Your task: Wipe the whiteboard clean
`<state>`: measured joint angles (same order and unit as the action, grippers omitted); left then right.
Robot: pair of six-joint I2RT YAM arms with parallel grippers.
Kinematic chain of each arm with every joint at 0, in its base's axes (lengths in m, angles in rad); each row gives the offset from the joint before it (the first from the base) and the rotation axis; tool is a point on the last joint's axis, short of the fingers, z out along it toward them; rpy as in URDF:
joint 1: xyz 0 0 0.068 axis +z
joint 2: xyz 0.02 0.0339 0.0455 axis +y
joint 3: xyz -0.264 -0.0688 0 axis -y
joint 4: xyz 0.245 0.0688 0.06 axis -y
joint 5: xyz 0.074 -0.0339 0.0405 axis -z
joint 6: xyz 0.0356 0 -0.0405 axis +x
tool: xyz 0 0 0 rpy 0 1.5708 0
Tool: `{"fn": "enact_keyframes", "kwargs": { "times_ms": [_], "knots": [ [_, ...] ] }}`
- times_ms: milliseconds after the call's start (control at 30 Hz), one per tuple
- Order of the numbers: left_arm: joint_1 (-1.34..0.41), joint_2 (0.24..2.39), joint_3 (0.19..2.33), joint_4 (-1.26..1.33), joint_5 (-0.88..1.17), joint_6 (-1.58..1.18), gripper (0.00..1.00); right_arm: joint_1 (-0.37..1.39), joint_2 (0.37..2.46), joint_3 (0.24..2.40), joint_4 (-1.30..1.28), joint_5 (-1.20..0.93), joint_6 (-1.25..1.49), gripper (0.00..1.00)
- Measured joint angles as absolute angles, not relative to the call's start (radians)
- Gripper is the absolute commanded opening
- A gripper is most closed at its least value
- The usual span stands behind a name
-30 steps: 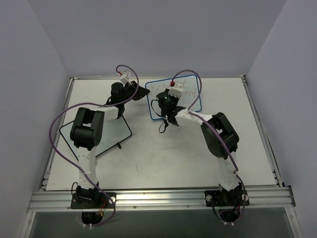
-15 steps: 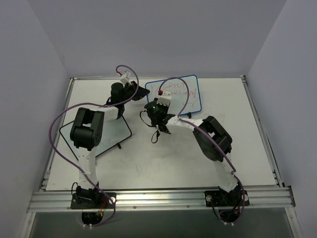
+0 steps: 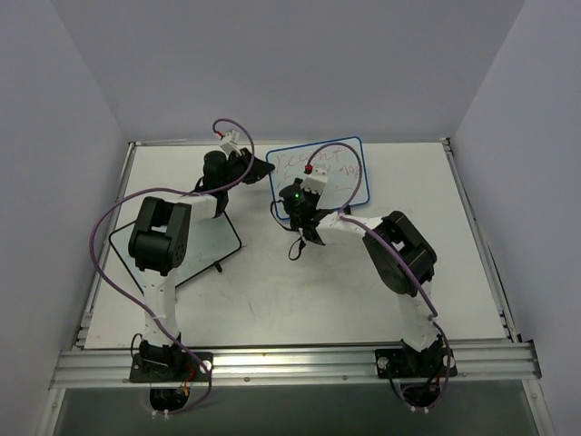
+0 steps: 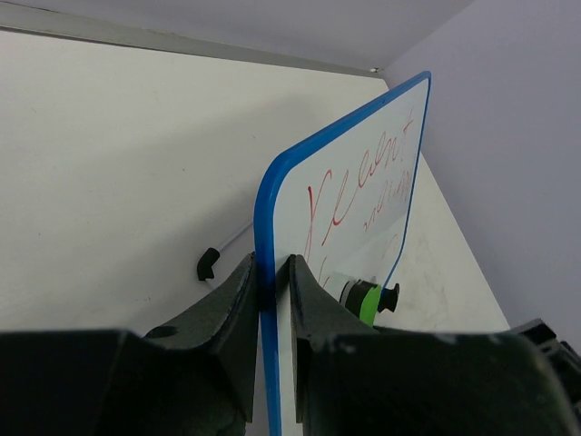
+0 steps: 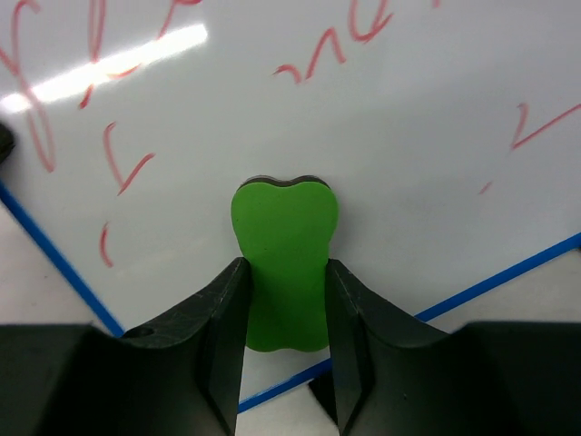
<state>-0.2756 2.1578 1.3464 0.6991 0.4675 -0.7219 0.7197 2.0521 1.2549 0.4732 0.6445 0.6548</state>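
Right gripper (image 5: 284, 269) is clamped narrow on the green eraser (image 5: 284, 227), pad face against the whiteboard (image 5: 381, 100). Left gripper (image 4: 274, 272) pinches the board's blue frame at one short edge, jaws nearly closed on it, and props the board up.

For a good wipe:
- Hold the pad flat on the face. A tilted pad only smears with one corner.
- Use straight overlapping passes with even pressure, not dabs.
- Push along the board's length, toward or away from the left grip. A hard push square to the face is likely to pivot the board in that pinch.
- The eraser sits near the lower blue edge, so stop short of the frame or it may catch and shift in the jaws.
- Red strokes show left of, above and right of the pad, so I judge most of the face is not yet done. Work outward from the clean patch around the pad.

Board location: far centre of the table (image 3: 272, 291), between the two grippers, raised on its edge and tilted, face toward the right arm.

Board look: small, white, glossy, with a glare streak in the right wrist view. Blue frame, rounded corners. It carries red marker: one cursive line along the top and smaller scribbles below. The ink is thin and I expect it to lift dry. I can't tell whether its feet touch the table.
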Motion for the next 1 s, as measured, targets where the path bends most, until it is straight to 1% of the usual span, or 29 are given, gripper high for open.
{"fn": "enact_keyframes", "kwargs": {
  "times_ms": [233, 400, 633, 867, 1000],
  "knots": [
    [-0.276, 2.158, 1.346, 0.699, 0.467, -0.722, 0.05, 0.603, 2.004, 1.201, 0.475, 0.63, 0.655, 0.0],
    [-0.276, 2.158, 1.346, 0.699, 0.468, -0.722, 0.05, 0.602, 2.003, 1.201, 0.481, 0.63, 0.646, 0.0],
    [-0.276, 2.158, 1.346, 0.699, 0.468, -0.722, 0.05, 0.669, 2.032, 1.22, 0.488, 0.686, 0.627, 0.0],
    [-0.276, 2.157, 1.346, 0.699, 0.468, -0.722, 0.05, 0.801, 2.082, 1.256, 0.49, 0.683, 0.628, 0.0],
    [-0.276, 2.157, 1.346, 0.7, 0.468, -0.721, 0.05, 0.826, 2.097, 1.271, 0.482, 0.676, 0.628, 0.0]
  ]
}}
